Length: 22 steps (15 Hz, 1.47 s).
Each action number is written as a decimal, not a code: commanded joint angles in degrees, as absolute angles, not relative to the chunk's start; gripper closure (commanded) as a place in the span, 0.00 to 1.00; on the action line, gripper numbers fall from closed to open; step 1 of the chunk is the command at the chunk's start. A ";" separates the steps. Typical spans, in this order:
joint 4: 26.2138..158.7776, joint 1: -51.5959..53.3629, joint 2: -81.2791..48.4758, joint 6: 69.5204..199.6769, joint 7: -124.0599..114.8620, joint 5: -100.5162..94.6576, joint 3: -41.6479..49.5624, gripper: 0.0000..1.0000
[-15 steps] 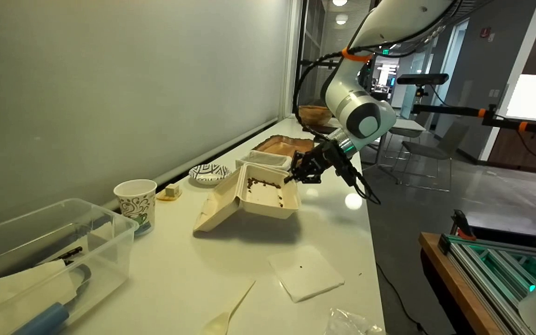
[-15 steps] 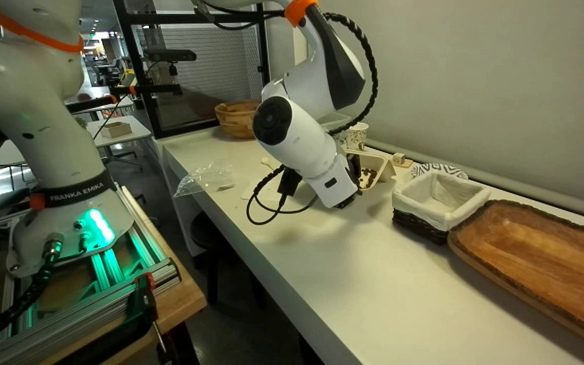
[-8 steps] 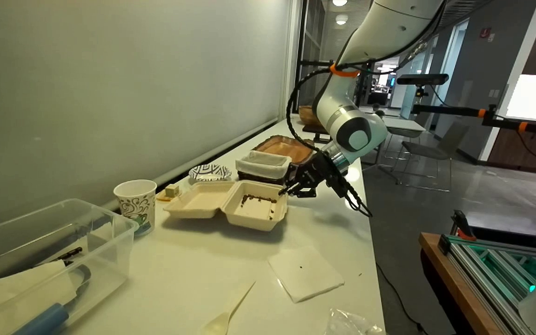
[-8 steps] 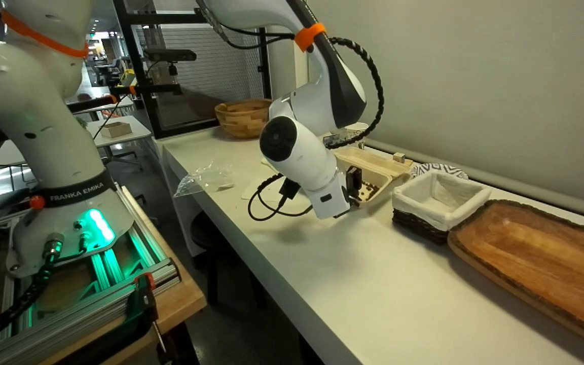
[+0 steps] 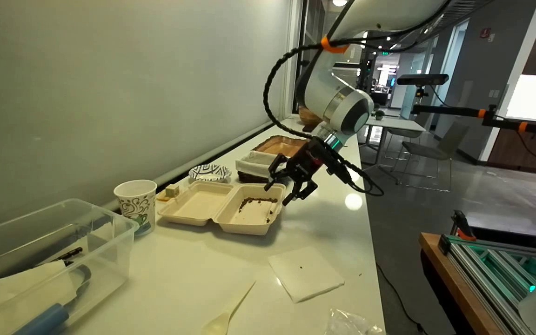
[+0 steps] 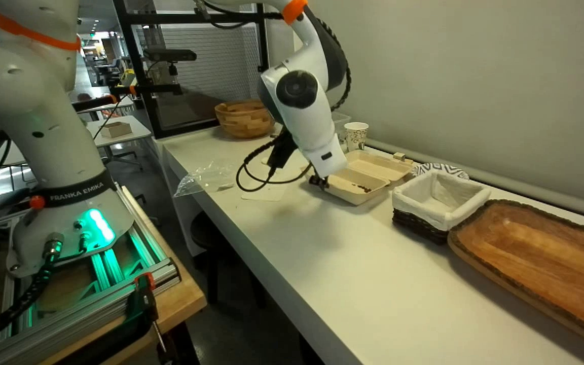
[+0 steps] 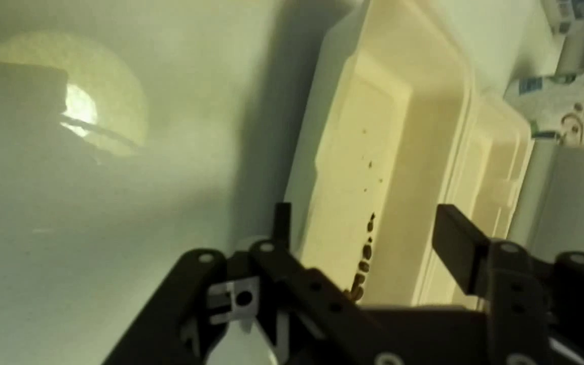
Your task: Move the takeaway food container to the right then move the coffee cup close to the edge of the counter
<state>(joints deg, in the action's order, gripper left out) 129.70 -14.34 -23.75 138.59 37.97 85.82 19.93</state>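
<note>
Coffee cup (image 5: 137, 207): left in an exterior view, upright. Takeaway food container (image 5: 225, 204): centre, open on the counter (image 5: 179, 270), no longer tilted aloft; set-down probably completes the first move, leaving the cup. Long axis nearly level across the frame, lid (image 5: 197, 204) pointing left, crumbed half (image 5: 251, 214) right. Gripper (image 5: 277, 195): right of centre, fingers spread at the container's rim, gripping nothing.

the white panda arm (image 6: 43, 121) is wearing a black "franka emika" collar (image 6: 81, 194), orange straps (image 6: 33, 34) and black cabling (image 5: 266, 88); toward five o'clock in the wrist view, its black gripper (image 7: 368, 228) is showing grey screws (image 7: 388, 359).
</note>
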 commanded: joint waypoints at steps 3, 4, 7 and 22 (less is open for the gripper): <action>139.84 4.18 -10.23 140.88 21.65 60.49 31.68 0.00; 139.02 7.16 -10.01 138.78 19.51 55.83 34.55 0.00; 132.12 16.26 -12.94 134.92 11.83 41.82 43.68 0.00; 116.39 -6.62 -19.03 138.22 2.60 10.47 16.54 0.00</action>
